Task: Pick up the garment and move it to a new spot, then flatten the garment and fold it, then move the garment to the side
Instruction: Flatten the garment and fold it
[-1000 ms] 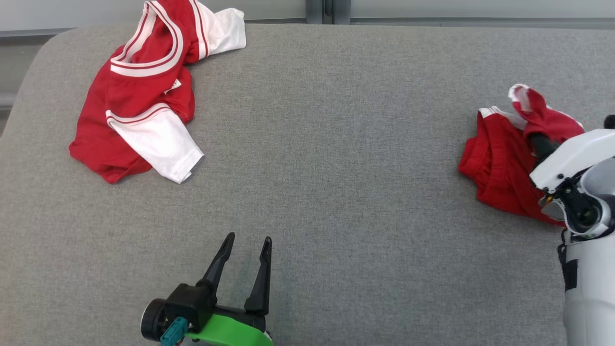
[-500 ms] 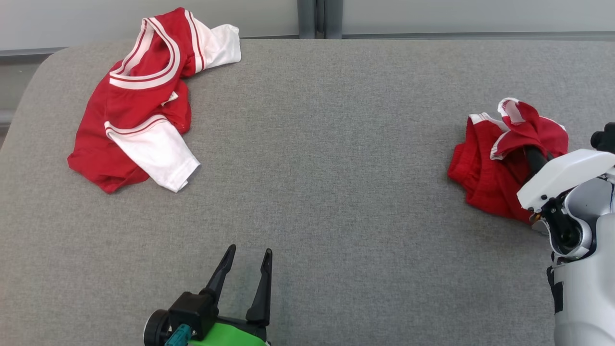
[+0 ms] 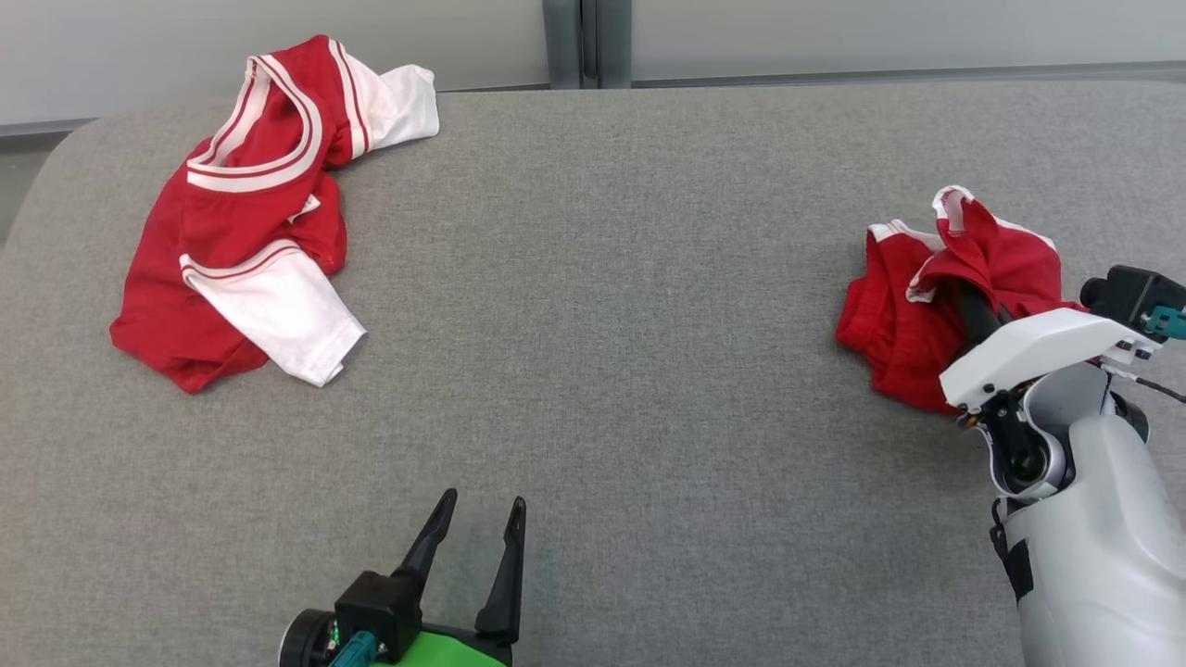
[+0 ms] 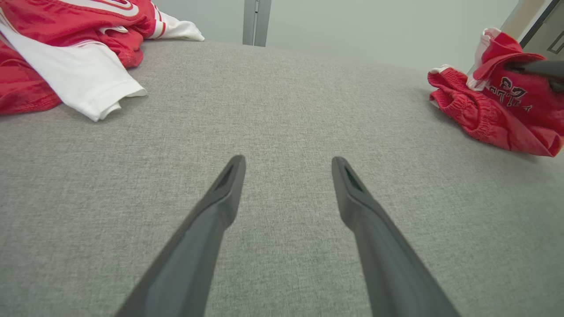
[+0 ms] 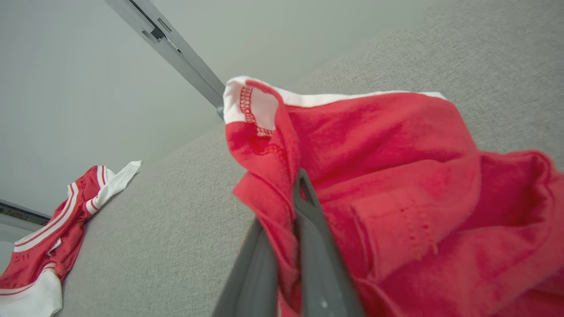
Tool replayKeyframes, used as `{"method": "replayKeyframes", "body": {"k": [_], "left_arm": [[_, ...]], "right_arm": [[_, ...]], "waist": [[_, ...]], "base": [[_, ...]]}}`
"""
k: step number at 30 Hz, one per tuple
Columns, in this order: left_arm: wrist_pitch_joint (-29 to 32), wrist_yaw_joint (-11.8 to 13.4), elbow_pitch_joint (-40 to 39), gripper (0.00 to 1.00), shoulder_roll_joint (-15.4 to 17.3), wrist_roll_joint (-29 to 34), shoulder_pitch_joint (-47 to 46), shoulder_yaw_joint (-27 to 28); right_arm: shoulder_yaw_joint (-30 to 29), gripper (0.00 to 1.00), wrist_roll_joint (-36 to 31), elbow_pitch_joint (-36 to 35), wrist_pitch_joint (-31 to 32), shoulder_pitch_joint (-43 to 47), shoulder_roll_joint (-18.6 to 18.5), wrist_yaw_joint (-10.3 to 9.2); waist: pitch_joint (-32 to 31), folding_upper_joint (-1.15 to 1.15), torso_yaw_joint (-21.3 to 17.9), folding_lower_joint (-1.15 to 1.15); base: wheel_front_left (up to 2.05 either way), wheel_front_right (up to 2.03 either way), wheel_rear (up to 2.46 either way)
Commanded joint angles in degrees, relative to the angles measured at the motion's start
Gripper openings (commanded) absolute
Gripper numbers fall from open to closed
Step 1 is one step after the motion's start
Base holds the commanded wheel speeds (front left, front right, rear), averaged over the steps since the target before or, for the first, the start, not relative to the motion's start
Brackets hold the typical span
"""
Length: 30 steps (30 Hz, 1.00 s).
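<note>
- Red shorts, crumpled in a heap on the grey padded surface; their long axis cannot be told.
- Right gripper has its fingers pressed together, pinching a fold of the shorts; the white-trimmed hem peaks just past the fingertips.
- Left gripper has its jaws spread over grey surface.
- Red-and-white shirt lies well beyond the left jaws, to their left.

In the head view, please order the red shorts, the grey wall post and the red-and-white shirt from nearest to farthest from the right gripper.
1. red shorts, at the right, pinched in the jaws of the right gripper.
2. grey wall post, top centre, at the back.
3. red-and-white shirt, far left.
</note>
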Motion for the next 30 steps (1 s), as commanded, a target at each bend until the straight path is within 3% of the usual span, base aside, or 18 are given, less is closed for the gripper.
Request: {"method": "replayKeyframes", "body": {"k": [1, 3, 7, 8, 9, 16, 20, 24, 30], "left_arm": [[-0.03, -0.26, 0.38, 1.00, 0.19, 0.32, 0.95, -0.07], [-0.02, -0.24, 0.77, 1.00, 0.19, 0.18, 1.40, -0.49], [-0.03, -0.27, 1.45, 1.00, 0.19, -0.27, 1.74, -1.30], [-0.02, -0.20, 1.61, 1.00, 0.19, -0.36, 1.84, -1.40], [-0.03, -0.14, 1.75, 1.00, 0.19, -0.39, 1.94, -1.50], [-0.02, 0.49, 2.22, 1.00, 0.19, -0.88, 2.96, -1.30], [-0.02, 0.71, 1.79, 1.00, 0.19, -1.64, 4.17, -0.99], [-0.02, 1.26, -0.25, 1.00, 0.19, -1.84, 5.60, 0.33], [-0.02, 2.03, -4.49, 1.00, 0.19, -0.91, 8.06, 4.49]], "right_arm": [[0.81, 0.00, 0.50, 1.66, -1.16, -0.71, -0.08, 0.00], [2.43, 0.00, 0.92, 4.56, -2.27, -1.03, -0.08, 0.00], [7.28, 0.27, 3.51, 8.63, -5.19, -2.39, -0.10, 0.00], [8.67, 0.73, 4.74, 9.54, -6.16, -2.66, -0.10, 0.00], [9.91, 1.00, 5.45, 10.18, -6.94, -2.59, -0.13, 0.01], [18.03, 1.00, 10.77, 10.77, -12.59, -0.89, -0.21, 0.00], [19.80, 1.00, 5.14, 7.47, -16.29, 2.99, -0.22, 0.00], [18.79, 1.00, -4.46, 0.33, -20.89, 9.39, -3.87, -0.03], [11.04, 1.00, -15.43, -15.14, -22.78, 20.15, -7.34, -0.04]], "waist": [[-0.71, 0.00, -0.28, 0.00], [-1.18, 0.00, -0.35, 0.00], [-2.23, 0.00, -0.24, 0.00], [-2.44, 0.00, -0.22, 0.00], [-2.64, 0.00, -0.18, 0.00], [-4.66, 0.00, -0.02, 0.00], [-6.40, 0.00, -0.25, 0.00], [-8.23, 0.00, -0.71, 0.00], [-10.24, 0.00, -1.79, 0.00]], "base": [[0.00, 0.00, 0.00], [0.00, 0.00, 0.00], [0.00, 0.00, 0.00], [0.00, 0.00, 0.00], [0.00, 0.00, 0.00], [0.00, 0.00, 0.00], [0.00, 0.00, 0.00], [0.00, 0.00, 0.00], [0.00, 0.00, 0.00]]}}
